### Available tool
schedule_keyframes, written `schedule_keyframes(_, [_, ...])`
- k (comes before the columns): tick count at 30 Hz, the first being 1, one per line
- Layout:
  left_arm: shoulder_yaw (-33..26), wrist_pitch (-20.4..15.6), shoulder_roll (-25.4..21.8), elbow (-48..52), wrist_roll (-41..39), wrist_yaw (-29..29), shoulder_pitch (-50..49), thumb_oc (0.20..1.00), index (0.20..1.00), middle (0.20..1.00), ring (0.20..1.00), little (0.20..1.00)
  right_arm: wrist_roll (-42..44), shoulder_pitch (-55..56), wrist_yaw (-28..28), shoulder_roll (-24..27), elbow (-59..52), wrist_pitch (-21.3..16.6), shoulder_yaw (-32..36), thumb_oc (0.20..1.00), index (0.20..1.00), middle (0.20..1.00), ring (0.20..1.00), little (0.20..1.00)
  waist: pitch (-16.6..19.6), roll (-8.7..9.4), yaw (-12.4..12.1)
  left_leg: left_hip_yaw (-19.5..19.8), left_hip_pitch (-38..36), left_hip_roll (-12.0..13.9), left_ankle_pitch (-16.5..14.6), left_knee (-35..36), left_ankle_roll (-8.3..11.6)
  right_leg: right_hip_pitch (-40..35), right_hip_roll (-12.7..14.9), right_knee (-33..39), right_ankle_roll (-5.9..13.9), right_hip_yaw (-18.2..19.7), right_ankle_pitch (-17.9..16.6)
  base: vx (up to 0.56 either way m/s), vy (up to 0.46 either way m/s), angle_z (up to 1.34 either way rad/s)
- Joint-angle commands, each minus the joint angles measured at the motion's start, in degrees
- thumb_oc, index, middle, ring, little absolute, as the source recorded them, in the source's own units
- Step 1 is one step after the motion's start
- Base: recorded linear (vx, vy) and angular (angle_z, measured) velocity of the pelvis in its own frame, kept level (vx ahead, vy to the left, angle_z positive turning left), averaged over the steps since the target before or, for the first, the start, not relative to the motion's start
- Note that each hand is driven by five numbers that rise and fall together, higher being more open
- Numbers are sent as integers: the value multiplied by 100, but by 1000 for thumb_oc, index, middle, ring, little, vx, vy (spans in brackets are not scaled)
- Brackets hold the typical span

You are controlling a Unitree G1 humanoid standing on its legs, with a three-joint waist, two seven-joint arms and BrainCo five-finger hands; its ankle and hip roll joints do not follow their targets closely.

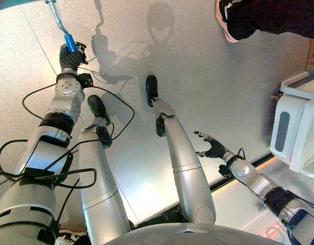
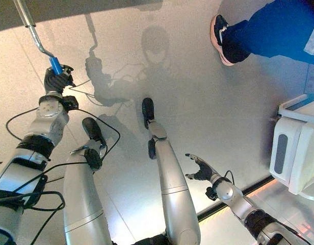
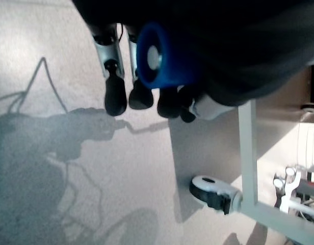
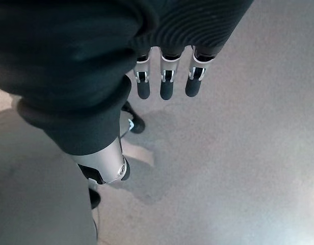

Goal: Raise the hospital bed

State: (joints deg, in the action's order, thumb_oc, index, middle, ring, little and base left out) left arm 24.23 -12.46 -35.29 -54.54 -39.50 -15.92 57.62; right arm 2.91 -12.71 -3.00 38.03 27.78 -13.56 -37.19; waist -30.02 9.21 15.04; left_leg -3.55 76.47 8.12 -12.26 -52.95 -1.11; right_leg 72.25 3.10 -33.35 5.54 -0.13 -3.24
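The bed's crank (image 1: pixel 57 18) is out front and to the robot's left, a bent metal rod w/ a blue grip (image 1: pixel 70 42) on its free end, rod running up and away toward the bed. The left hand (image 1: pixel 71 57) is wrapped round that blue grip; in the left wrist view the fingers (image 3: pixel 115 97) curl over the blue grip's end, so it's a closed, full-hand hold, not a pinch. That same view catches part of the bed frame (image 3: pixel 249 153), a white tube w/ a caster (image 3: pixel 214 191) on the floor (image 1: pixel 198 76). The right hand (image 1: pixel 214 148) hangs low on the robot's right, apart from everything, fingers loosely spread and holding nothing. A person's shoe (image 1: pixel 226 18) and leg stand further off to the right, and a white unit (image 1: pixel 297 127) sits at the right edge. As for handling, I'd guess the crank is stiff steel, no give, and turning it means real resistance since it lifts the bed's weight. The blue grip looks smooth plastic, maybe free-spinning, so prob. the right place to hold; the bare rod would be slippery and thin. Main risk is the grip sliding out of the hand mid-turn.
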Motion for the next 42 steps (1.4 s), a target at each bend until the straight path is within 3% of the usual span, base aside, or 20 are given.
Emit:
schedule_keyframes(1, [636, -88, -94, 329, 496, 119, 76, 200, 200, 200, 200, 200, 48, 78, 11, 198, -193, -15, -347, 1000, 1000, 1000, 1000, 1000, 22, 711, -56, -110, -495, -185, 56, -458, 437, 77, 176, 196, 487, 328, -560, -1, -72, -2])
schedule_keyframes(7, [1270, -521, 172, 2119, -46, 205, 106, 200, 200, 200, 200, 200, -211, 54, -63, 378, -253, 5, -315, 1000, 1000, 1000, 1000, 1000, 22, 582, -25, -150, -714, -123, 135, -263, 463, -4, 175, 32, 428, 232, -468, 1, -94, 0])
schedule_keyframes(9, [1396, -572, 101, 2471, -103, 251, 99, 200, 200, 200, 200, 200, -274, 93, -79, 394, -246, 11, -285, 1000, 1000, 1000, 1000, 1000, 22, 536, -40, -146, -774, -125, 157, -188, 468, -49, 201, 29, 416, 197, -443, -6, -78, 4])
schedule_keyframes(12, [1621, -768, -286, 3815, -510, 474, -68, 200, 200, 200, 200, 200, -510, 262, -121, 458, -84, 43, -101, 1000, 1000, 1000, 1000, 1000, 22, 304, -161, -86, -1067, -153, 279, 268, 488, -287, 345, 37, 359, 87, -307, -8, -101, 13])
schedule_keyframes(16, [1635, -828, -628, 4541, -685, 673, -264, 200, 200, 200, 200, 200, -635, 445, -128, 430, 88, 69, 34, 1000, 1000, 1000, 1000, 1000, 22, 170, -254, -70, -1306, -217, 367, 637, 506, -465, 443, 69, 322, 21, -230, -34, -62, 27])
schedule_keyframes(22, [1002, -914, -1781, 6161, -1070, 1158, -1423, 200, 200, 200, 200, 200, -787, 703, -176, 145, 767, 77, 324, 1000, 1000, 1000, 1000, 1000, 22, -102, -592, 8, -1840, -316, 523, 1303, 517, -937, 553, 246, 271, -150, -86, -40, -36, 12])
schedule_keyframes(24, [824, -945, -1921, 6317, -1149, 1200, -1674, 200, 200, 200, 200, 200, -776, 743, -159, 93, 858, 74, 364, 1000, 1000, 1000, 1000, 1000, 22, -138, -637, 21, -1896, -328, 544, 1356, 514, -977, 572, 229, 263, -176, -70, -22, -29, 7])
schedule_keyframes(26, [-23, -957, -2376, 6763, -1271, 1443, -2860, 200, 200, 200, 200, 200, -739, 886, -122, -14, 1096, 56, 590, 1000, 1000, 1000, 1000, 1000, 22, -269, -843, 82, -2037, -388, 594, 1485, 520, -1146, 673, 235, 277, -264, -43, -27, -35, 16])
schedule_keyframes(29, [-559, -968, -2517, 6931, -1285, 1517, -3521, 200, 200, 200, 200, 200, -694, 946, -99, -36, 1145, 32, 667, 1000, 1000, 1000, 1000, 1000, 22, -303, -903, 126, -2074, -406, 597, 1500, 513, -1213, 723, 239, 288, -313, -35, -14, 7, 21])
schedule_keyframes(36, [-1570, -1073, -2242, 6600, -1249, 1316, -4705, 200, 200, 200, 200, 200, -603, 1091, -85, -125, 1212, -27, 839, 1000, 1000, 1000, 1000, 1000, 22, -314, -1089, 222, -2034, -513, 565, 1392, 481, -1274, 834, 232, 309, -379, -43, 4, 42, 4])
schedule_keyframes(42, [-1742, -1093, -1782, 5727, -999, 907, -4745, 200, 200, 200, 200, 200, -577, 1018, -147, -160, 1149, -28, 773, 1000, 1000, 1000, 1000, 1000, 22, -150, -1080, 254, -1851, -528, 496, 1219, 465, -1246, 819, 442, 329, -388, -156, 13, 71, 1])
